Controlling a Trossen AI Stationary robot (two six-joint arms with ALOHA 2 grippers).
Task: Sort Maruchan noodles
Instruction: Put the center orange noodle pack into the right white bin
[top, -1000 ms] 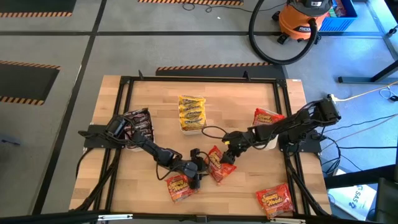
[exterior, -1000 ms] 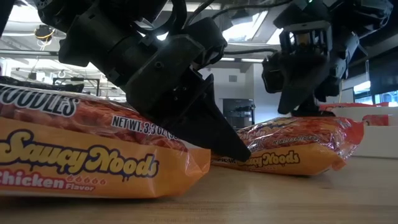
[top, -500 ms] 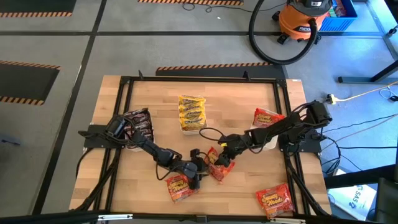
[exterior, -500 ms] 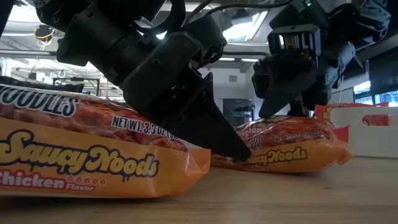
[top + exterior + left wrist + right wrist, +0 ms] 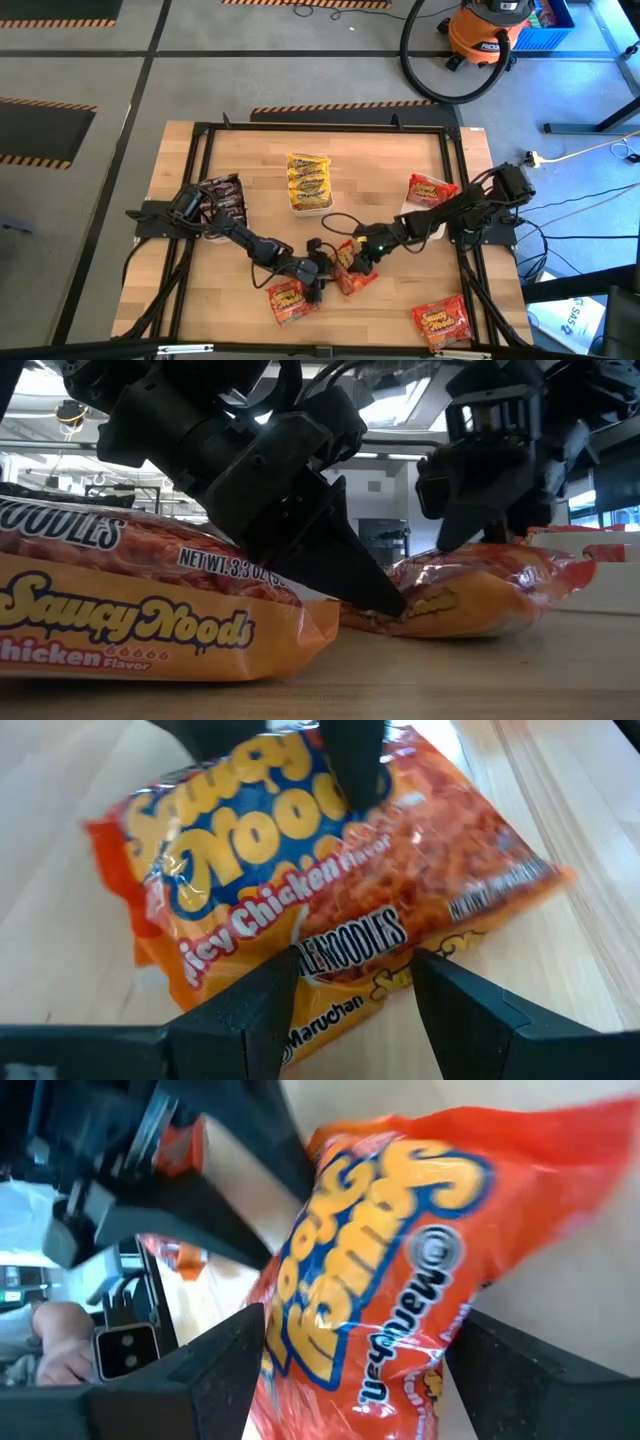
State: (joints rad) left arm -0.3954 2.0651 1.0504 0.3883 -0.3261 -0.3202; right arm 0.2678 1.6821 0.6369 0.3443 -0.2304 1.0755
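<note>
At the lower centre of the worktop (image 5: 400,170), the right gripper (image 5: 362,262) straddles 1 red-orange packet (image 5: 352,272) with fingers spread, apparently to grasp it for sorting, while the left gripper (image 5: 310,284), also spread, is at the same packet.

Two slim black jointed arms trailing looped black cables, ending in matte wedge-shaped jaws
</note>
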